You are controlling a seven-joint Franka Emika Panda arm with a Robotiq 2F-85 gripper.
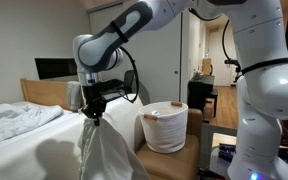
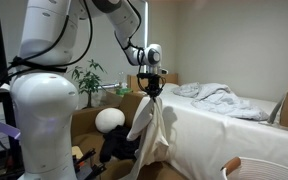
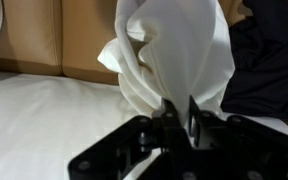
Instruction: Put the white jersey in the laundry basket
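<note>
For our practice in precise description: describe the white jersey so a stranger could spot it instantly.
Find the bed; the robot's claw hovers at its edge. The white jersey is the cloth dangling from that shut claw in long folds, unlike the rumpled bedsheet lying on the bed.

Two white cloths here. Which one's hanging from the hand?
The white jersey, pinched in the hand and draping down beside the bed; the rumpled bedsheet lies on it.

We identify this location as a bedroom in a home. Indicators: a bed [image 1: 24, 140] with rumpled white bedding [image 2: 219, 98] and a wooden headboard [image 1: 46, 92], a dark screen [image 1: 54, 68] behind it, a potted plant [image 2: 87, 78], and a laundry basket [image 1: 166, 125].
</note>
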